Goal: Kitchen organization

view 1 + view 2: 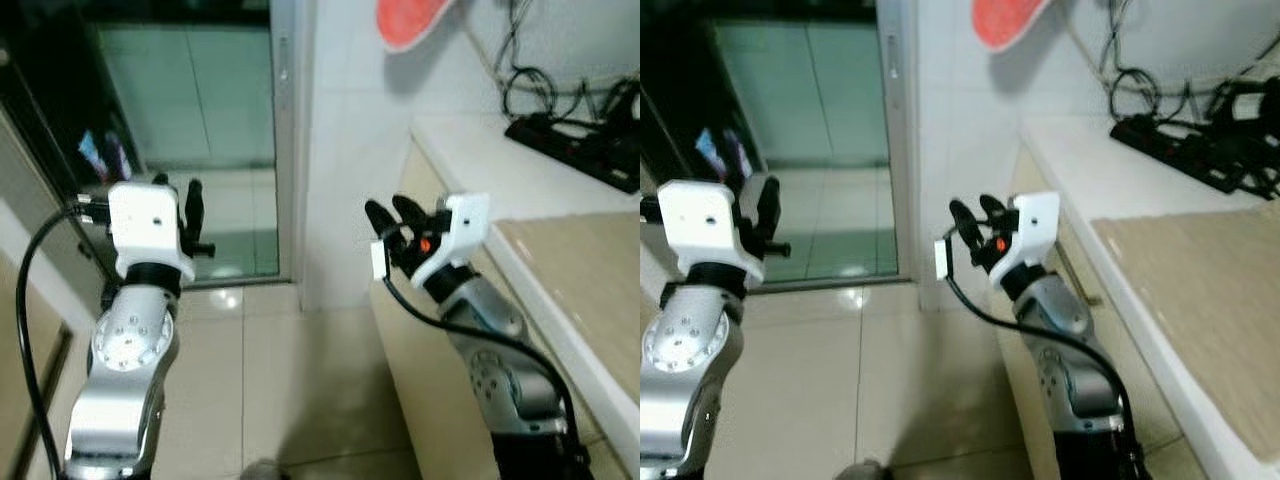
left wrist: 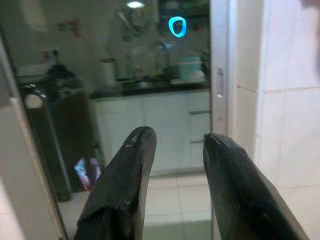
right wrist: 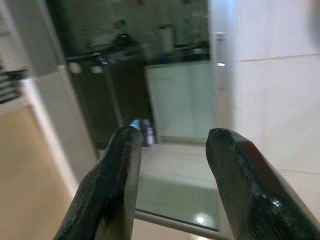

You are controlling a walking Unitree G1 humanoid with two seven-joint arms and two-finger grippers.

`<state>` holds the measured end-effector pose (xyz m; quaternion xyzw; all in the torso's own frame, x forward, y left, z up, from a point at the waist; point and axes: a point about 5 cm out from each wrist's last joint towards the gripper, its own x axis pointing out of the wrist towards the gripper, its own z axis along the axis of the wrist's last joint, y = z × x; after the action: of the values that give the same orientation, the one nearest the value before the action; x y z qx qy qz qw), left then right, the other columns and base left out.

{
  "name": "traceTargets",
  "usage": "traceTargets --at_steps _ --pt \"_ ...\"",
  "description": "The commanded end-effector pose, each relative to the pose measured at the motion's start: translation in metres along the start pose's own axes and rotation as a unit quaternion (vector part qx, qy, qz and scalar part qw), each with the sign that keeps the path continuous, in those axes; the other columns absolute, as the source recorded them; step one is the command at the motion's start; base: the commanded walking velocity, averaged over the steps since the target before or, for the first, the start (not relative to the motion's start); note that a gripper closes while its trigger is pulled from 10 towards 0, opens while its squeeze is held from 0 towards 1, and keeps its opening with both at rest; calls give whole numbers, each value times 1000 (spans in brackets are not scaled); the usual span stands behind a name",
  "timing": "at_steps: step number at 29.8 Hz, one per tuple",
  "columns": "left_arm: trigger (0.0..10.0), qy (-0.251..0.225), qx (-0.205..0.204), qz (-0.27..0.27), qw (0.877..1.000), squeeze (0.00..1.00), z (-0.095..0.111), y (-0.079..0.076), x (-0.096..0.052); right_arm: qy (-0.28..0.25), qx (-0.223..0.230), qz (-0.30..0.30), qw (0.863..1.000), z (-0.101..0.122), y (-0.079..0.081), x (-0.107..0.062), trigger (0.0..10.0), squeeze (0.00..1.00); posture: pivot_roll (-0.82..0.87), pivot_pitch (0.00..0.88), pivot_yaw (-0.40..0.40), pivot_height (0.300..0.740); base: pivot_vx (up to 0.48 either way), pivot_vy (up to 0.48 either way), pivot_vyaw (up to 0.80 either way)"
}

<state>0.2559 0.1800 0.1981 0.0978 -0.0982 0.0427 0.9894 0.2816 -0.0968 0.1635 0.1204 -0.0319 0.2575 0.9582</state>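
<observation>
Both robot arms are raised before a glass doorway (image 1: 190,140). The left gripper (image 2: 175,165) and right gripper (image 3: 172,160) each hold nothing, fingers parted with a gap. The white counter (image 1: 520,170), right of the doorway, carries a black power strip (image 1: 575,145).

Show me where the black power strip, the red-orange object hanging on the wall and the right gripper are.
black power strip (image 1: 575,150): left eye view, middle of its long body.
red-orange object (image 1: 407,20): left eye view, its lower rounded part.
right gripper (image 1: 392,212): left eye view, between the fingertips; jaws open.
</observation>
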Motion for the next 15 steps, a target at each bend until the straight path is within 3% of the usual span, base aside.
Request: traceTargets --at_steps 1,5,8,11,15 --pt "10000 8 -5 -14 1000 0 -2 -5 -1 15 3 -11 1000 -5 -8 -4 10000 0 35 0 -46 740 0 0 800" --pt "10000 58 -25 -14 998 0 -24 -6 -4 94 -3 -20 995 -46 -16 -14 10000 0 36 0 -45 740 295 0 761" --pt "10000 88 -27 -10 996 0 -42 -5 -9 122 -3 -32 992 -62 -19 -20 10000 0 31 0 -46 740 304 0 740" --pt "10000 124 -20 1 992 0 -62 -1 -21 129 -3 -31 991 -66 -16 -22 10000 0 27 0 -46 740 311 0 713" --pt "10000 120 -27 -3 992 0 -61 -4 -23 125 -3 -17 992 -65 -12 -20 10000 0 27 0 -58 740 309 0 594"
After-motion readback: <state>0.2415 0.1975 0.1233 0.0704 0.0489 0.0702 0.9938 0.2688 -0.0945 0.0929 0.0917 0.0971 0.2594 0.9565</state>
